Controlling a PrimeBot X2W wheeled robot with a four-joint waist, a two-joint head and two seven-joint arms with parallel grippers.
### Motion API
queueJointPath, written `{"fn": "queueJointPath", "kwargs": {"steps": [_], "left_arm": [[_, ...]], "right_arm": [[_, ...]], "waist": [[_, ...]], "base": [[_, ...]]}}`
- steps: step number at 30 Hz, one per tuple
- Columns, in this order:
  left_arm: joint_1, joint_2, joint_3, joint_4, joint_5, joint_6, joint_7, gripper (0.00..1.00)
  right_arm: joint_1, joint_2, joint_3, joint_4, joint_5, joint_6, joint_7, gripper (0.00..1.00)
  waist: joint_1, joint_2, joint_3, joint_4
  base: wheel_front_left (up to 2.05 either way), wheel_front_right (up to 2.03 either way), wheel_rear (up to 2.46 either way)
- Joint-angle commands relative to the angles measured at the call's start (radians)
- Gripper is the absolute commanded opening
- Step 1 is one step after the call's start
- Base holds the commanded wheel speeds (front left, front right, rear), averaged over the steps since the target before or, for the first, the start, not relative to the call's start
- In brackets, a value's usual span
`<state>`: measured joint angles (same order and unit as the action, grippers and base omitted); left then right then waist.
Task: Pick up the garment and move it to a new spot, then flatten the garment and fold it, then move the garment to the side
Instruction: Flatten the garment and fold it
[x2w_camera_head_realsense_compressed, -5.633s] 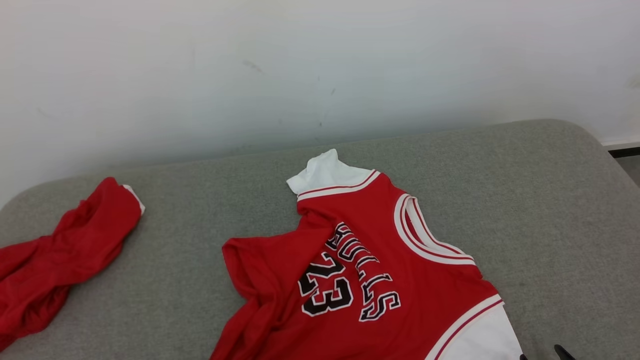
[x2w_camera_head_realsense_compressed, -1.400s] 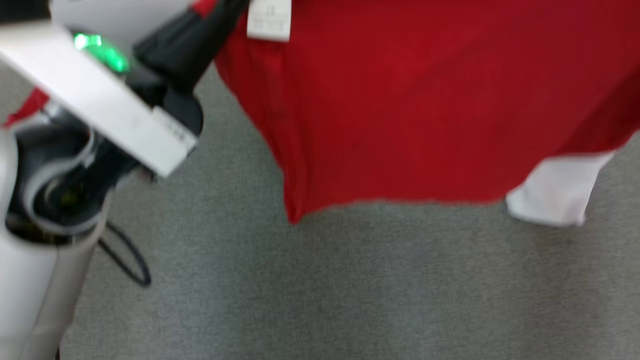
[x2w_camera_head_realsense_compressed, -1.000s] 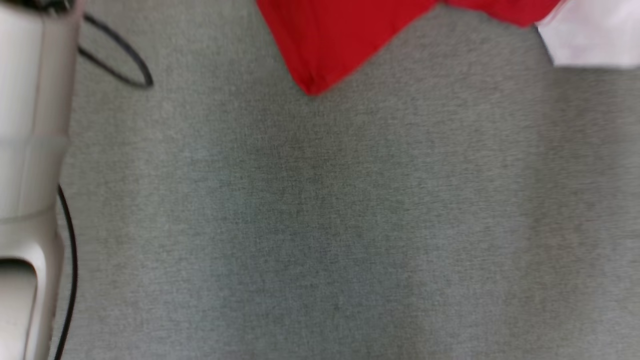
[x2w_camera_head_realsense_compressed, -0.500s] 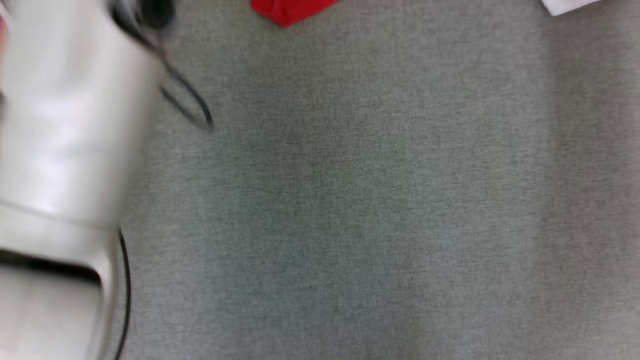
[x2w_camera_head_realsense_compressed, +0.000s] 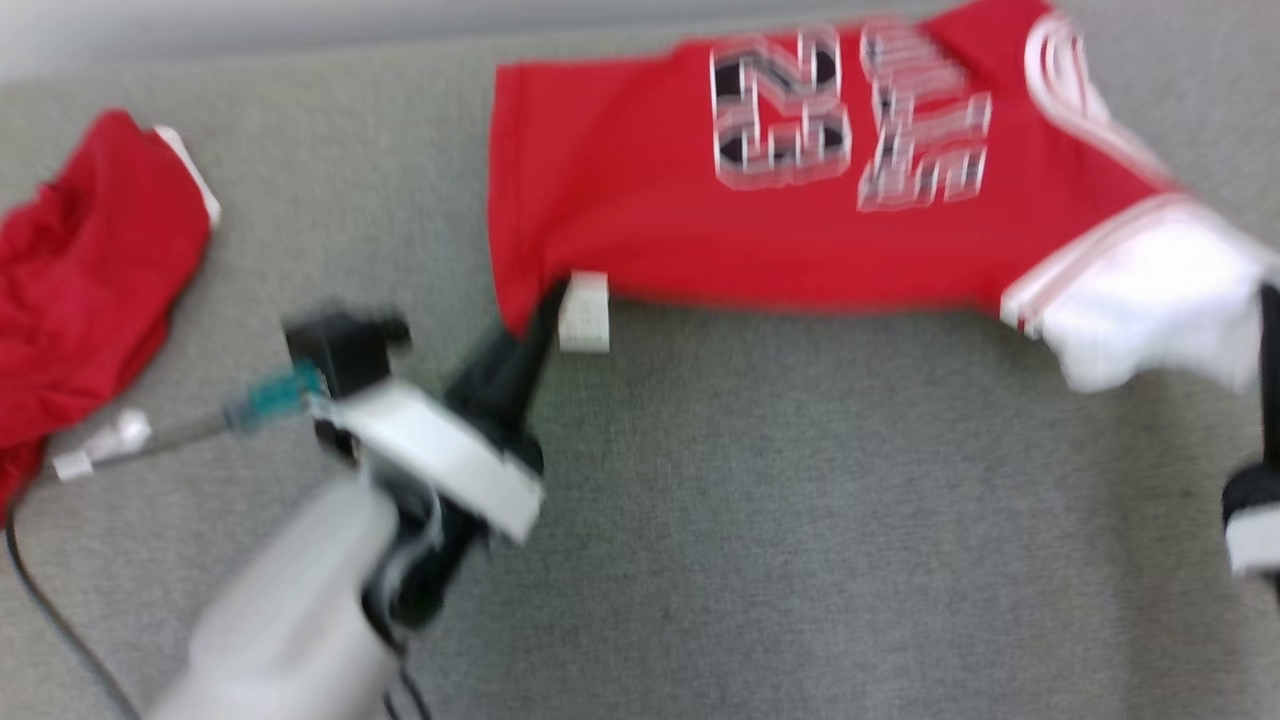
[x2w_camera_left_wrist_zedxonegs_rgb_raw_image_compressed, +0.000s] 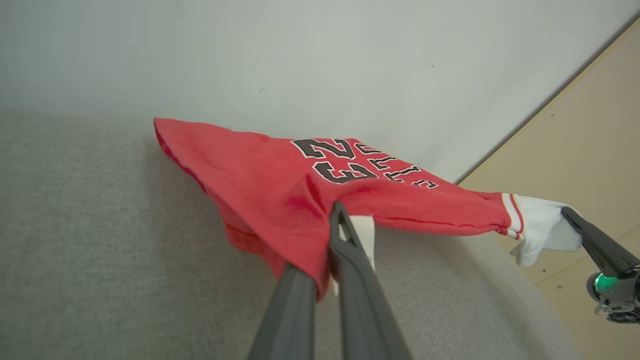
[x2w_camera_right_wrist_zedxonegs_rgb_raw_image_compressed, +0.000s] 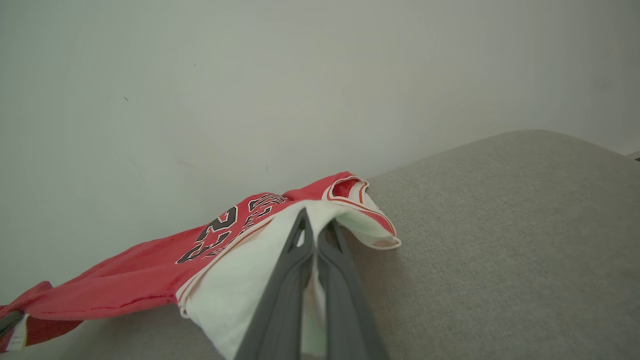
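The left pincer (x2w_camera_head_realsense_compressed: 530, 330) pinches the red jersey's (x2w_camera_head_realsense_compressed: 760, 230) hem corner and the right pincer (x2w_camera_right_wrist_zedxonegs_rgb_raw_image_compressed: 312, 222) pinches its white sleeve. The jersey is stretched between them over the grey padded surface (x2w_camera_head_realsense_compressed: 800, 520). Beyond, to the left, lies another red garment (x2w_camera_head_realsense_compressed: 90, 260).

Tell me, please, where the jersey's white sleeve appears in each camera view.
Head view: white sleeve, far right, mid-height.
Left wrist view: far right, pinched by the right gripper.
Right wrist view: lower centre, clamped by that same gripper.
Shared landmark: the black number 23 on the red jersey.
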<state>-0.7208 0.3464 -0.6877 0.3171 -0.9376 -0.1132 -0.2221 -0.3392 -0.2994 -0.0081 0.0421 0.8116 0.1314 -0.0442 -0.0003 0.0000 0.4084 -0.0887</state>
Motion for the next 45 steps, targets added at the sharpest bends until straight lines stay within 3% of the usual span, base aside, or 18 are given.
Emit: {"fn": "queueJointPath", "kwargs": {"steps": [1,8,19,24,33,45], "left_arm": [[0.046,0.006,-0.006,-0.017,0.001,0.008,-0.010,0.00],[0.290,0.024,-0.046,-0.109,-0.018,0.049,-0.025,0.00],[0.611,0.039,-0.060,-0.168,-0.030,0.113,-0.041,0.00],[0.704,0.045,-0.073,-0.179,-0.006,0.122,-0.041,0.00],[0.816,0.058,-0.110,-0.244,-0.030,0.156,-0.001,0.00],[0.732,0.115,-0.067,-0.407,-0.163,0.214,0.224,0.00]], "right_arm": [[0.049,-0.015,-0.008,0.000,0.005,-0.002,0.005,0.00],[0.294,-0.025,0.019,0.036,-0.049,-0.002,0.023,0.00],[0.524,-0.032,0.091,0.144,-0.120,-0.002,0.029,0.00],[0.595,-0.043,0.088,0.185,-0.139,-0.002,0.036,0.00],[0.694,-0.048,0.066,0.168,-0.092,-0.002,0.092,0.00],[0.605,-0.077,0.034,0.050,-0.021,-0.002,0.221,0.00]], "waist": [[0.0003,0.0000,-0.085,-0.005],[0.0003,0.0000,-0.179,-0.018],[0.0003,0.0000,-0.265,-0.041],[0.0003,0.0000,-0.293,-0.043],[0.0003,0.0000,-0.323,-0.042],[0.0003,0.0000,-0.293,-0.036]], "base": [[0.00,0.00,0.00],[0.00,0.00,0.00],[0.00,0.00,0.00],[0.00,0.00,0.00],[0.00,0.00,0.00],[0.00,0.00,0.00]]}}
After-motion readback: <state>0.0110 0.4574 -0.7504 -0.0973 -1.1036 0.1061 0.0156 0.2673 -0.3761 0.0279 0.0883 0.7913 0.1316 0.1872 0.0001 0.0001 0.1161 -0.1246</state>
